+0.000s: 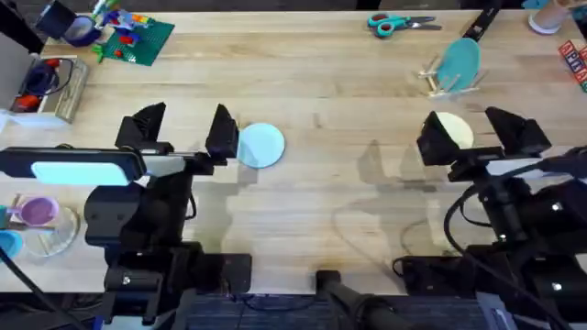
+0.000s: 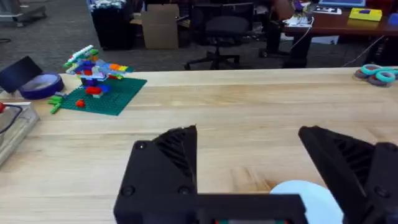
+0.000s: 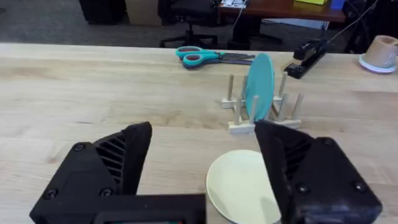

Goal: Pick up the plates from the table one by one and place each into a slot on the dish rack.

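Overhead view: two robot arms reach over a big wooden worktop (image 1: pixel 321 211).
Left tool (image 1: pixel 183 128): it is wide open and holds nothing.
Blue plate (image 1: pixel 260 145): it lies flat on the worktop, just beside the left tool's right finger, outside the gap.
Left wrist view: the blue plate (image 2: pixel 305 199) peeks out low by one black finger (image 2: pixel 348 162).
Right tool (image 1: pixel 477 133): it is wide open too, and it grips nothing.
Yellow plate (image 1: pixel 452 131): it lies flat on the worktop, mostly in the gap between the right tool's fingers, close to the left one.
Right wrist view: the yellow plate (image 3: pixel 239 186) sits between the two black fingers (image 3: pixel 305 168).
Dish rack (image 1: pixel 449 82): it stands at the far right of the worktop, past the yellow plate.
Teal plate (image 1: pixel 456 62): it stands on its edge in a slot of the rack.
Scissors (image 1: pixel 399 22): they lie at the far edge.
Toy brick plate (image 1: pixel 138 38): it is green and sits at the far left.
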Tool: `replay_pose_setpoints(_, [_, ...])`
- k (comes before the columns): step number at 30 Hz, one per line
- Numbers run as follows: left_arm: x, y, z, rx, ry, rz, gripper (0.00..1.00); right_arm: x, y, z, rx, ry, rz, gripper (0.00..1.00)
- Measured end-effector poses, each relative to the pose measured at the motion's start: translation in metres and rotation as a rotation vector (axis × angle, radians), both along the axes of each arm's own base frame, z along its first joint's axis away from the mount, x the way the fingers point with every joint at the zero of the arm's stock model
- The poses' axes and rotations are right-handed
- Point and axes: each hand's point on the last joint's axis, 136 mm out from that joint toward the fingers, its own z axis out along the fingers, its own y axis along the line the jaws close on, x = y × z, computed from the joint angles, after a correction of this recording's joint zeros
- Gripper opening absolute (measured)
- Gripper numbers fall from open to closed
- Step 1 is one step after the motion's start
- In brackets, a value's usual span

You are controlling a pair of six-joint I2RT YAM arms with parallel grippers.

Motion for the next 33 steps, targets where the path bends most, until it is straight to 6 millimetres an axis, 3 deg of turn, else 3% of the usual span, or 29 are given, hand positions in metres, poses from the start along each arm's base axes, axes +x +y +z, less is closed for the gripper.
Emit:
replay_pose_setpoints(10, [-0.005,0.0,-0.003,-0.001,0.075,0.0,0.993,-0.007,0.0,0.004,-0.017,0.053,0.003,0.994])
replay_pose_setpoints(13, [-0.015,0.0,0.016,-0.002,0.097,0.0,0.993,-0.014,0.0,0.022,-0.018,0.061,0.003,0.995])
replay_pose_setpoints(19, [-0.046,0.0,0.074,-0.042,0.078,0.002,0.994,-0.037,0.001,0.08,-0.025,0.013,0.004,0.994])
replay_pose_setpoints(25, [-0.07,0.0,0.121,-0.097,0.099,0.006,0.994,-0.051,0.001,0.116,-0.024,0.072,0.007,0.994])
replay_pose_setpoints(30, [-0.069,0.0,0.133,-0.093,0.229,0.012,0.994,-0.043,0.001,0.137,-0.023,0.154,0.01,0.994])
replay_pose_setpoints(33, [-0.061,0.0,0.132,-0.087,0.358,0.017,0.994,-0.032,0.002,0.138,-0.021,0.258,0.013,0.995])
